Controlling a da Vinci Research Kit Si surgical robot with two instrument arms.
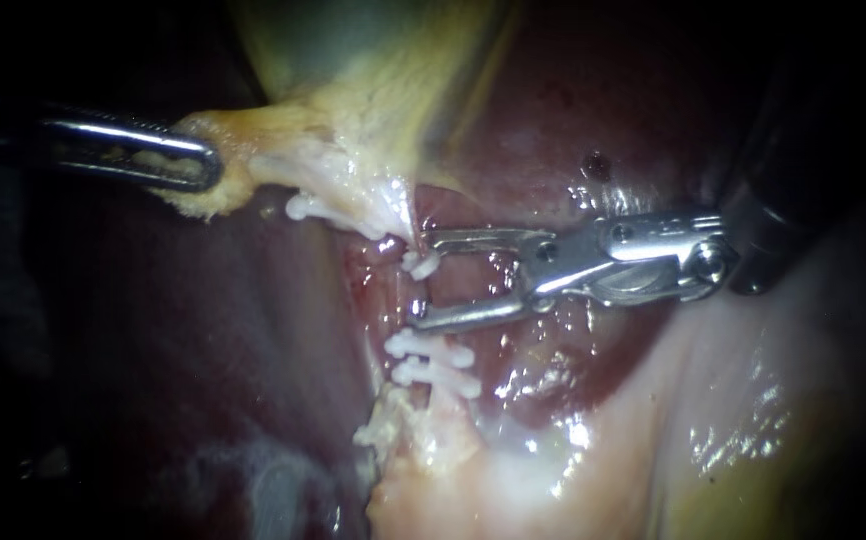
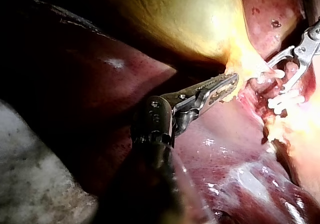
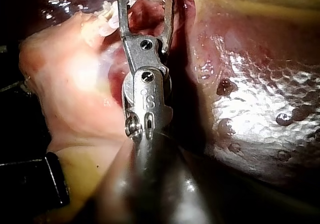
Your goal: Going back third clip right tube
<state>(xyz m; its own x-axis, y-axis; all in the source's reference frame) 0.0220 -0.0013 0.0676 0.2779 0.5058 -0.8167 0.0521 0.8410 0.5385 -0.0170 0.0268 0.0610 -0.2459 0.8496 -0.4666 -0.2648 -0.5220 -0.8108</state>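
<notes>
Lower clips: two white plastic clips (image 1: 435, 362), just below the lower jaw of my right instrument (image 1: 423, 280).
Third clip: small white clip (image 1: 420, 264) on the pinkish tube (image 1: 398, 300), between those jaws, by the upper one.
Right jaws: spread wide, gripping nothing.
Left: my left instrument (image 1: 203, 168) pinches yellow fatty tissue (image 1: 243, 150).

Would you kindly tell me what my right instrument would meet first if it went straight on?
Most likely the tube crossing between the right instrument's open jaws, just below a white clip; depth is hard to judge.
</notes>
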